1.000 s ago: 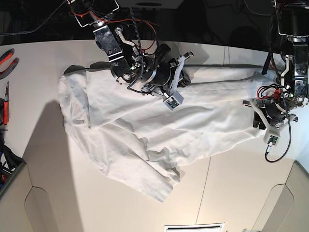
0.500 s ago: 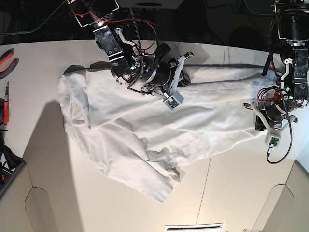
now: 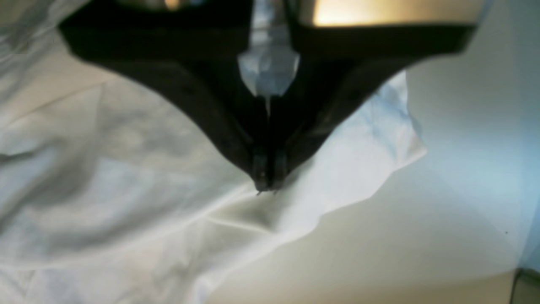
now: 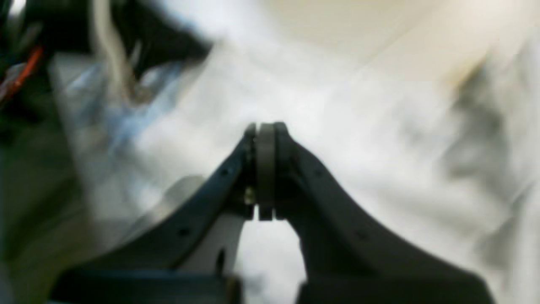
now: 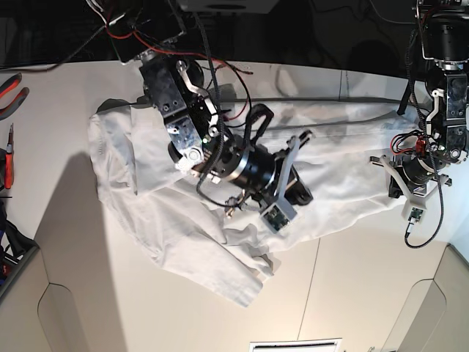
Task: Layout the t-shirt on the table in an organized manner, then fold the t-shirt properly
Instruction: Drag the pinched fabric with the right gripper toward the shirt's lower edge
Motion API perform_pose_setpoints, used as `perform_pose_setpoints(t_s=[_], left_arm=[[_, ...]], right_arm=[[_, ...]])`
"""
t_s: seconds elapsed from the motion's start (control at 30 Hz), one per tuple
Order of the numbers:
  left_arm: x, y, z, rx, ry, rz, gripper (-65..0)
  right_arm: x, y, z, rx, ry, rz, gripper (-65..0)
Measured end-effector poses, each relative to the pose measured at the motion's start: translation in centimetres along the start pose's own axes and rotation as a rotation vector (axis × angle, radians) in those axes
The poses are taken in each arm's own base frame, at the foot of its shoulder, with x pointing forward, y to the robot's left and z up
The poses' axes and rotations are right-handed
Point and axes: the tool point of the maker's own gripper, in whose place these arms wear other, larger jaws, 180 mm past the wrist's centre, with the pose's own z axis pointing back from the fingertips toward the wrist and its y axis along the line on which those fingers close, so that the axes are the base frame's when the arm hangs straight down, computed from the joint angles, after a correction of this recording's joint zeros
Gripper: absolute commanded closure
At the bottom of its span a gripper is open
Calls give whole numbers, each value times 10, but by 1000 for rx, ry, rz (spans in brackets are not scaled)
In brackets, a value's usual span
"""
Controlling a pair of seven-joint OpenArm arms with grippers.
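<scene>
The white t-shirt point(image 5: 146, 169) lies wrinkled and spread crosswise on the table point(image 5: 366, 279). In the base view my left gripper point(image 5: 390, 182) sits at the shirt's right end. The left wrist view shows that gripper point(image 3: 268, 183) shut, its tips pinching the t-shirt point(image 3: 126, 169) just inside the edge, where the cloth puckers, beside bare table point(image 3: 400, 245). My right gripper point(image 5: 302, 195) hangs over the shirt's middle. The blurred right wrist view shows this gripper point(image 4: 265, 126) shut above the t-shirt point(image 4: 379, 147). I cannot tell whether it holds cloth.
Red-handled pliers point(image 5: 11, 88) and other tools point(image 5: 7, 158) lie at the table's left edge, above a dark bin point(image 5: 11, 257). Rounded cut-outs point(image 5: 73, 315) mark the front corners. A white panel point(image 5: 293, 345) sits at the front edge. Cables trail behind both arms.
My right arm has swung from the shirt's far edge to over its middle, gripper still shut. My left gripper has closed on the shirt's right end.
</scene>
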Motion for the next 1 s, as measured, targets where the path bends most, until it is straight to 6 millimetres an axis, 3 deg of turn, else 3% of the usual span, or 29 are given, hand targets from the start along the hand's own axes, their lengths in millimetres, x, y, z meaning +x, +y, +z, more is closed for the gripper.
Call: perform_pose_setpoints(t_s=[0.07,0.17,0.23,0.3,0.43,0.53,0.67,0.77,1.0], left_arm=[[0,0,0,0,-1,0,0],[0,0,0,0,-1,1,0],[0,1,0,2,0,-3,-11],[0,2,0,5,1,-6,-76],[1,2,0,6,0,-7,-102],[0,3,0,11,3,-16,-140],[3,22,0,116,9,-24,-241],[6,32,1,166,11,-40,-242],[4,24,-1,150,11,-25,-236]], right_arm=[[22,-16,-13,-31,-58,24,0],[22,-50,-34,-91,-22,59,0],[9,-78,-45,-147,15,50,0],[-11,-99,-51,-176,50,41,0],[-59,-127,-52,-245,153,56,0],[-93,-141,-43,-331,226,46,0],[-100,-149,-37,-433,224,89,0],[-105,-150,-33,-469,215,95,0],[-104,-165,-24,-565,221,136,0]])
